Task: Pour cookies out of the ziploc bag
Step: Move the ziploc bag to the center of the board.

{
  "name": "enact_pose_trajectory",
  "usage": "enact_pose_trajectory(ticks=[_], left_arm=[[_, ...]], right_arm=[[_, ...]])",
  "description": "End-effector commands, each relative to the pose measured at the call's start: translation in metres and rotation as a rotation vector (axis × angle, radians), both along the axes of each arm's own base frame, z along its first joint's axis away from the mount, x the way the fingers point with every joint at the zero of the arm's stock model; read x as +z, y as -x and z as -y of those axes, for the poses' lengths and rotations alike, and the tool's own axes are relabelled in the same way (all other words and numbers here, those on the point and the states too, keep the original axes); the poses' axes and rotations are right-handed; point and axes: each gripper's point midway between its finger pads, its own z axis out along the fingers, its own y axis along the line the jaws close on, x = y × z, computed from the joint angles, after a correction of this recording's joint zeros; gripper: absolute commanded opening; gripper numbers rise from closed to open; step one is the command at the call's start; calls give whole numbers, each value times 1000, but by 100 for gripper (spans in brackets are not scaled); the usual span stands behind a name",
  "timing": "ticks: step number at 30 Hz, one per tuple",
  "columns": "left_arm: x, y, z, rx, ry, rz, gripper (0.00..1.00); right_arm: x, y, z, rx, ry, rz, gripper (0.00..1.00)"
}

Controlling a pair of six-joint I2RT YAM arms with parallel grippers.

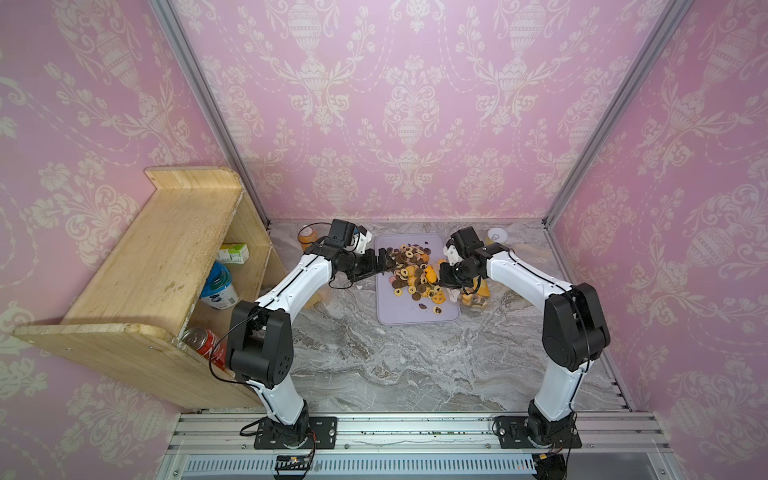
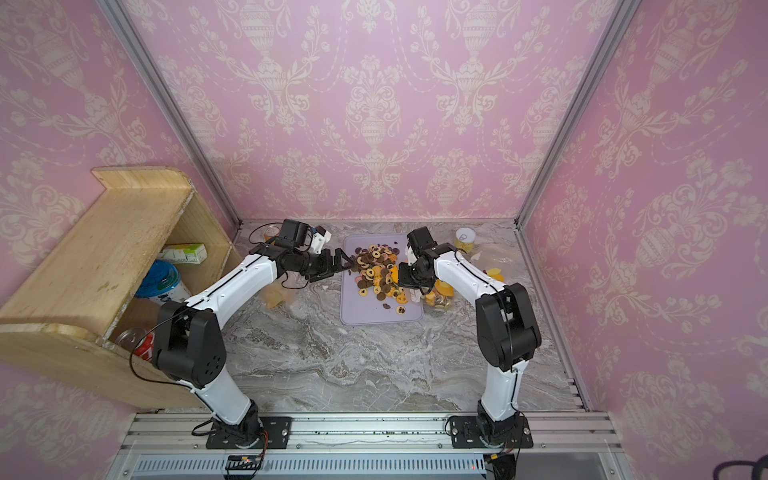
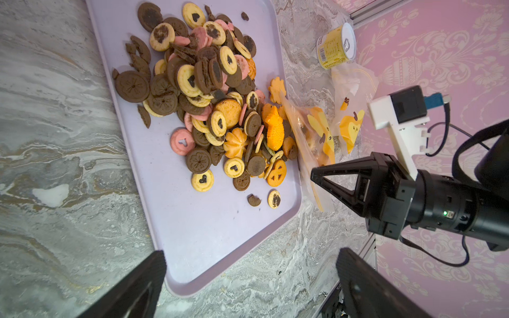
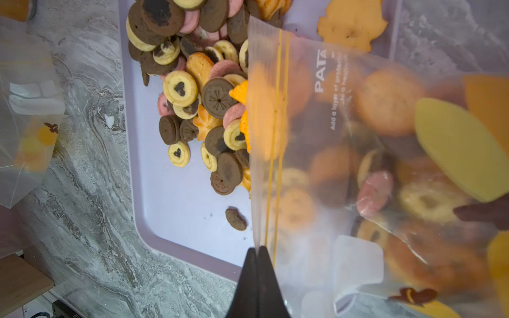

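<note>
Right gripper clamps the ziploc bag by its mouth at the tray edge — cookies inside lie outward; left gripper gapes empty opposite.

You're in a lab booth: wallpapered panels in aluminium framing behind the marble tabletop, a mounting rail before it.

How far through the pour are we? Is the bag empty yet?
Done so far: a large pile of cookies lies on the tray. In hand: the right gripper is shut on the ziploc bag at its open zip edge, mouth toward the tray; the left gripper is open, holding nothing. Left: not empty, several cookies show through the bag's plastic.
</note>
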Motion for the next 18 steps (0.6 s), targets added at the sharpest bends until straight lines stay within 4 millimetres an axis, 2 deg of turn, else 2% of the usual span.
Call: enact_pose_trajectory(ticks=[1,4,11,12,13,18], left_arm=[[13,6,5,17,62,11,99],[11,10,18,40,113,7,99],[6,31,78,-6,201,36,99],[6,34,85,-13,205,44,99],[4,37,91,-15,208,50,99],[-10,46,118,6,222,95,99]], right_arm=[[28,10,2,-31,-39,49,0],[31,22,10,-50,-36,64,0],[32,48,20,-83,-56,61,0],[22,56,24,-88,-42,39,0],[20,59,25,-92,-40,40,0],[19,65,29,-98,-45,49,0]])
